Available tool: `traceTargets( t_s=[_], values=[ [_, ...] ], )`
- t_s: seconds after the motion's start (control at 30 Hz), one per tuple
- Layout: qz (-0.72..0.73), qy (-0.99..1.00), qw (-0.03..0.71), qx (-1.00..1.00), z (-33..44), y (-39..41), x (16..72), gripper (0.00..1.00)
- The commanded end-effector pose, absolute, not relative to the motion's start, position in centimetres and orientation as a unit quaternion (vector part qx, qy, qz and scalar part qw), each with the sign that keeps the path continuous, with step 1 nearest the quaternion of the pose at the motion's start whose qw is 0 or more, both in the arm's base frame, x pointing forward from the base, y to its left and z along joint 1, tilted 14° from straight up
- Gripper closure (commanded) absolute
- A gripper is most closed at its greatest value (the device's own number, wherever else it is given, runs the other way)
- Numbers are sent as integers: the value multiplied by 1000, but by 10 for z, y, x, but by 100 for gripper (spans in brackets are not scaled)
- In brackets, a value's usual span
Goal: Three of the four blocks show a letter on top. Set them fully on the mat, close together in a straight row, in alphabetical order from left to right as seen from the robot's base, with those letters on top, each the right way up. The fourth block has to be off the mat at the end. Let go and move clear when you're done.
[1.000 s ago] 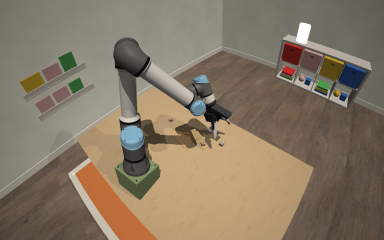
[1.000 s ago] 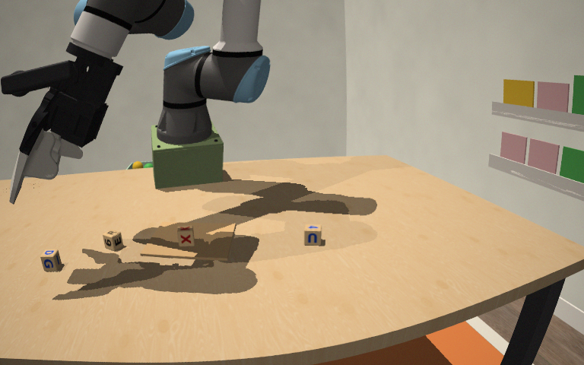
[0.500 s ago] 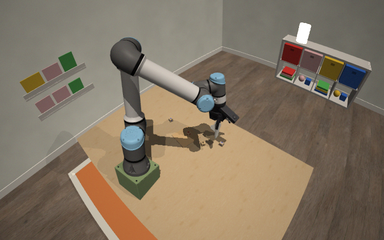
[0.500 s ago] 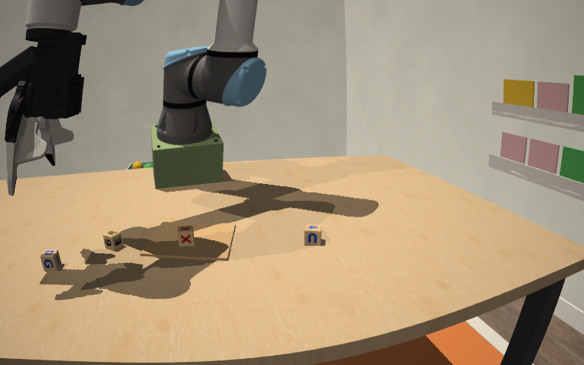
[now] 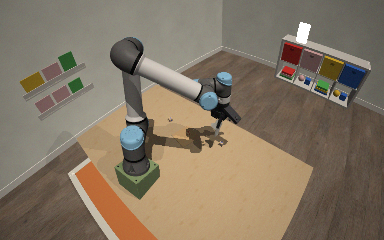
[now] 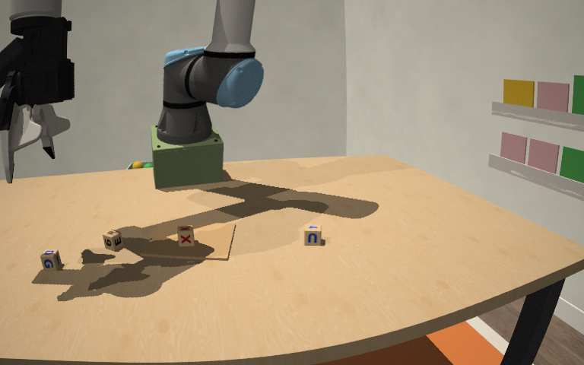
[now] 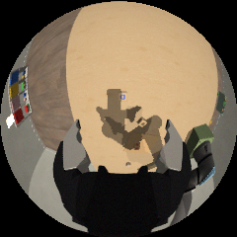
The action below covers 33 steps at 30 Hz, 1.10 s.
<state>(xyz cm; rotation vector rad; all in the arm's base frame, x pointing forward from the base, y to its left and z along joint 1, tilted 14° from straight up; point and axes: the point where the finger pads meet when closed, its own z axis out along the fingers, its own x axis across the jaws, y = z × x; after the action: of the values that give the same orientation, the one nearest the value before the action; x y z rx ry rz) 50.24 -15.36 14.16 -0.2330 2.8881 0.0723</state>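
We look down from high up in the top view, taking in arm (image 5: 169,76), counter (image 5: 240,181) and shelf (image 5: 325,53). Our exterior view sits nearer and lower, facing the base (image 6: 188,167) across the counter (image 6: 344,296). Our wrist view peers past the pincer (image 7: 122,125); all three share the blocks.

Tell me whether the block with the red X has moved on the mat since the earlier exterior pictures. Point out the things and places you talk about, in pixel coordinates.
No; the red X block (image 5: 188,132) (image 6: 185,236) (image 7: 137,146) sits at the same spot on the mat (image 5: 183,142) (image 6: 223,242) (image 7: 141,158).
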Motion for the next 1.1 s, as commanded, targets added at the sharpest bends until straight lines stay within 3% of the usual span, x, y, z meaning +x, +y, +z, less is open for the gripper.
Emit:
traceTargets(
  t_s=[0.0,0.57,1.07],
  values=[
    [25,989,122,-80,142,-154,503,0],
    [23,987,122,-100,141,-154,503,0],
    [4,960,124,-250,131,-155,508,0]
  ],
)
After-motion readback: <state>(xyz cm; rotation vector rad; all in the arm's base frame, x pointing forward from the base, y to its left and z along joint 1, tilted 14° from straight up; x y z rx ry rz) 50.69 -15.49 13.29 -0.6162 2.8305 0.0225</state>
